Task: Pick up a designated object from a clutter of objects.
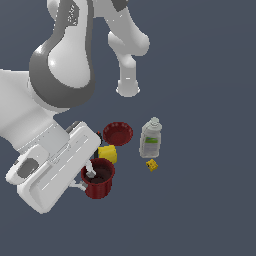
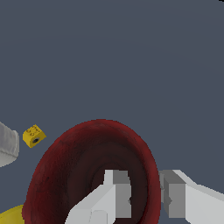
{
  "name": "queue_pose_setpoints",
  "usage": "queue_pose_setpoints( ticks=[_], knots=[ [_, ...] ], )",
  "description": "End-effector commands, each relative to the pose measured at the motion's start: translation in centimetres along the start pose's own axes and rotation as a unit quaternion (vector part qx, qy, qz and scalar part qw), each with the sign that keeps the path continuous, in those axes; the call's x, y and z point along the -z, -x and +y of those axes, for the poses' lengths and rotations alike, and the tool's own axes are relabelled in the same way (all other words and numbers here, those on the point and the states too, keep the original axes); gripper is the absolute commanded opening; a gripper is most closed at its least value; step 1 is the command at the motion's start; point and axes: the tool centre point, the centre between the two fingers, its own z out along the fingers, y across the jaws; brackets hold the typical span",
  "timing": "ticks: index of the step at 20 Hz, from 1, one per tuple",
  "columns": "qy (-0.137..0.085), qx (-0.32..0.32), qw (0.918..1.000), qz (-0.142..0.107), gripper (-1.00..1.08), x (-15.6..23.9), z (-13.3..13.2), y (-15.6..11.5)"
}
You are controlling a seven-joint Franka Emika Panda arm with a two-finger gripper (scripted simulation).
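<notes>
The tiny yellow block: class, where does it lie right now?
In the exterior view, the tiny yellow block lies on the floor at the clutter's right edge, just below the white green-labelled bottle.

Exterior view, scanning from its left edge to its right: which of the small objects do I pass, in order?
Red mug → red bowl → white bottle. The yellow cup overlaps mug and bowl, and the yellow block overlaps the bottle, so both are left out.

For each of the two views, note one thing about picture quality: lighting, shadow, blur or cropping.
Exterior view: flat, even light, no clear cast shadows on the ground; the red mug looks soft and coarsely pixelled. Wrist view: the mug's inside goes nearly black, the gripper fingers show blocky edges, and the yellow cup is cropped at the frame edge.
</notes>
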Motion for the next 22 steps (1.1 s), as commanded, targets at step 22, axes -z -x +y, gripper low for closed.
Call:
queue_pose_setpoints(
  ticks=[22],
  knots=[
    [0.260, 0.046, 0.9643, 0.021, -1.00, 25.4, -2.0, -1.4]
  ],
)
